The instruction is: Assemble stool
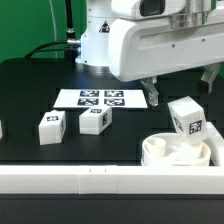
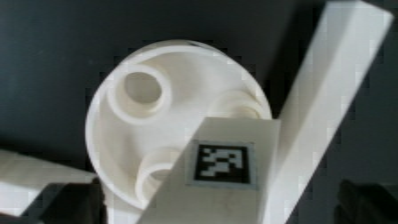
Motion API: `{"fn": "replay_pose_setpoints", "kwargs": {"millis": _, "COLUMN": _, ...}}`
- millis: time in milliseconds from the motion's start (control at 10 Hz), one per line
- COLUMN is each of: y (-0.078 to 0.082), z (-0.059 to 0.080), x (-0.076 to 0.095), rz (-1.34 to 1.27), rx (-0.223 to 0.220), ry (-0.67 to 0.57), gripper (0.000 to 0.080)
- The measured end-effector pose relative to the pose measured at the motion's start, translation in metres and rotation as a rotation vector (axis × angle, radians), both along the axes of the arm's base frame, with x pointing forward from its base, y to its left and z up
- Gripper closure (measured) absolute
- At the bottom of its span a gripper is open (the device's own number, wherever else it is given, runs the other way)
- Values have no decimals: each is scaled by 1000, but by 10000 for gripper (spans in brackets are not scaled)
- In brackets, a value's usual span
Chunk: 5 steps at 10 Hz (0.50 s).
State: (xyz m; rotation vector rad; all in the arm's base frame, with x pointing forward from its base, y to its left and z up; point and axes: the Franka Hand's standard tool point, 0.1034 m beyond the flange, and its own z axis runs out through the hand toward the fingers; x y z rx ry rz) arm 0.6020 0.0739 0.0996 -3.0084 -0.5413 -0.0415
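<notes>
The round white seat [image 1: 160, 150] lies against the rail at the exterior view's lower right. In the wrist view the seat [image 2: 151, 100] shows its underside with a round socket. One white leg [image 1: 187, 118] with a marker tag stands up out of the seat, slightly tilted. My gripper [image 1: 180, 88] hangs open just above that leg, one finger on each side and neither touching it. The wrist view has the same leg [image 2: 228, 165] between the dark fingertips [image 2: 68, 198]. Two more tagged legs [image 1: 52, 128] [image 1: 95, 120] lie loose on the black table.
The marker board [image 1: 102, 98] lies flat behind the loose legs. A long white rail [image 1: 100, 182] runs along the table's front edge and appears beside the seat as the rail [image 2: 329, 90]. The robot's white base [image 1: 100, 40] stands at the back.
</notes>
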Motion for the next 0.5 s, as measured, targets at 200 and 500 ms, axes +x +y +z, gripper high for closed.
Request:
{"fn": "replay_pose_setpoints", "kwargs": {"millis": 200, "y": 3, "z": 3, "x": 4, "rz": 59, "rx": -5, "ry": -14, "gripper": 151}}
{"fn": "replay_pose_setpoints", "kwargs": {"millis": 500, "y": 0, "z": 3, "x": 5, "rz": 280, "rx": -15, "ry": -33, "gripper": 151}}
